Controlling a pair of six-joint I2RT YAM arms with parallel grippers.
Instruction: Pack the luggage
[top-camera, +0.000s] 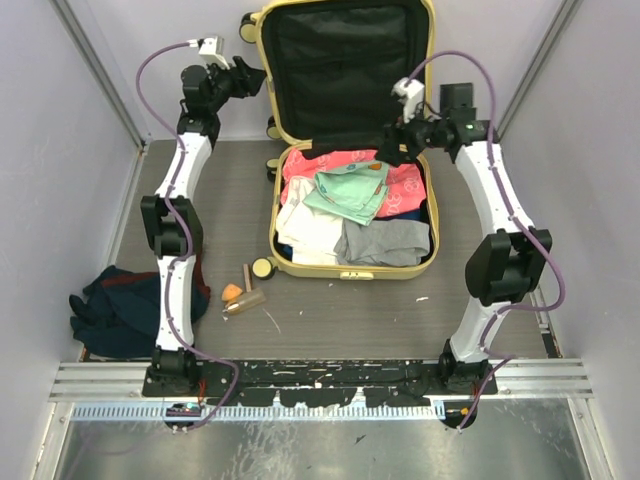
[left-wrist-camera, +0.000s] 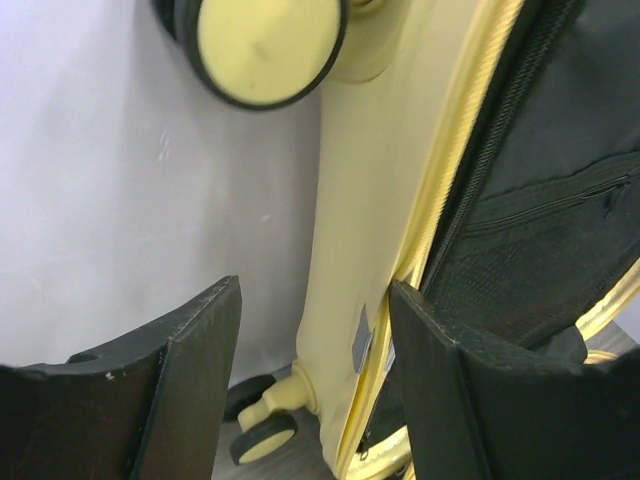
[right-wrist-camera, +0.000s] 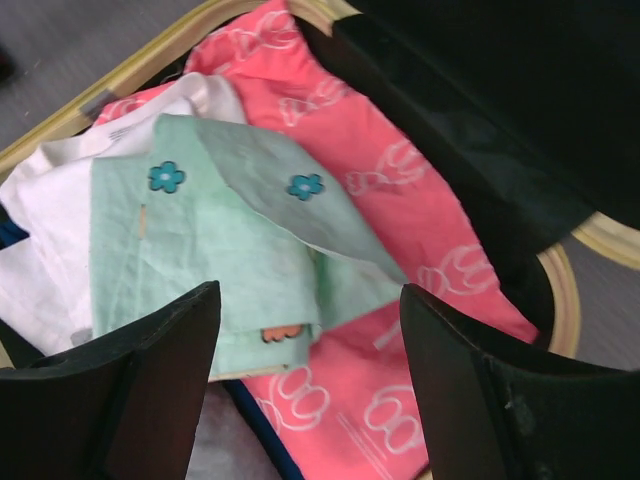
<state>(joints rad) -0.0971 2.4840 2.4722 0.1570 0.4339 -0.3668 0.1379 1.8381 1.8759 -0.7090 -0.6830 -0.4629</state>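
Both tools stand spread: the left gripper (left-wrist-camera: 315, 385) straddles the pale-yellow suitcase (left-wrist-camera: 350, 200) at its upright lid's left edge, likely to close it; the right gripper (right-wrist-camera: 310, 385) hovers empty above the packed mint garment (right-wrist-camera: 200, 230).

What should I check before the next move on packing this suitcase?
1. Empty right pincer: ok, jaws apart over the mint-green garment, nothing held.
2. Open left pincer: ok, jaws apart beside the lid edge; contact cannot tell.
3. Clothes inside the luggage rim: ok, as far as the top view shows.
4. Everything packed: not ok, a dark blue clothing pile lies on the table.
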